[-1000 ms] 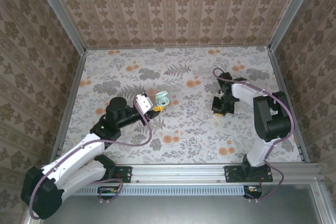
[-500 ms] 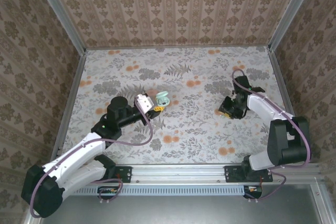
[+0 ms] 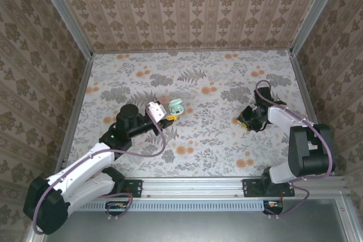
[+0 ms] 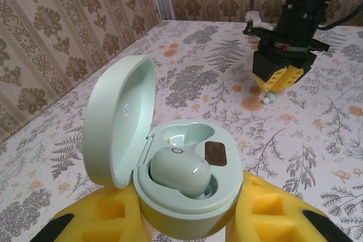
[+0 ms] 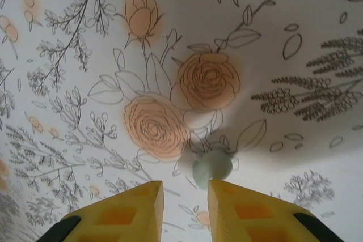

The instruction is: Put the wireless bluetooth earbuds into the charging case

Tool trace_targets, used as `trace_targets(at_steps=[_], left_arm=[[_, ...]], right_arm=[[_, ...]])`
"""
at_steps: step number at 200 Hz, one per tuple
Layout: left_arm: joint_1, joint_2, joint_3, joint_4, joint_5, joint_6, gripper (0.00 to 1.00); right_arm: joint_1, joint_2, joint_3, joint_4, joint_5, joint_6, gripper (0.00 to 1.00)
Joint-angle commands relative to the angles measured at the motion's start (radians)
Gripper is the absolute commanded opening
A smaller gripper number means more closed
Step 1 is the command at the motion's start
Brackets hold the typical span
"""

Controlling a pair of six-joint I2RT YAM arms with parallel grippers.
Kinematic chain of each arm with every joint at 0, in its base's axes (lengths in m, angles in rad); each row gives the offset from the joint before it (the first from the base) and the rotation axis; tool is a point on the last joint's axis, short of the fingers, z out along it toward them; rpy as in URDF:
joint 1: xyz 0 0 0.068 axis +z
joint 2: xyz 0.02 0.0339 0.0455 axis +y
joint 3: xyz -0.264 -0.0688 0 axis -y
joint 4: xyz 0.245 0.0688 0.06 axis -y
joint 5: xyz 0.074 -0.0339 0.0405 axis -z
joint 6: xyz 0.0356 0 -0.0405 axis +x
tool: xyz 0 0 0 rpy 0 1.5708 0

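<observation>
On the floral bench [image 3: 198, 151] the right arm was folded low; the right tool [image 5: 185, 188] pointed down, fingers slightly apart, empty; the left tool [image 3: 168, 113] was clamped on the open charging case [image 4: 187, 196], a seated earbud [image 4: 178, 171] inside; the loose earbud [image 5: 212, 166] lay just beyond the right tool's fingertips, roundish, well apart from the left arm.

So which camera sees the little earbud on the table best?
The right wrist view: the earbud lies close up, just beyond the yellow jaws. In the left wrist view it is a tiny pale dot below the right gripper. From the top it is too small to tell.
</observation>
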Motion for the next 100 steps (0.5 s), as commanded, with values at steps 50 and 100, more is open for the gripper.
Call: trace_targets(at_steps=[50, 100], left_arm=[[-0.002, -0.031, -0.020, 0.015, 0.003, -0.010, 0.00], [-0.001, -0.039, -0.017, 0.004, -0.001, -0.006, 0.00]], right_arm=[[-0.004, 0.034, -0.017, 0.020, 0.032, 0.027, 0.32], [-0.002, 0.072, 0.003, 0.026, 0.009, 0.002, 0.29]])
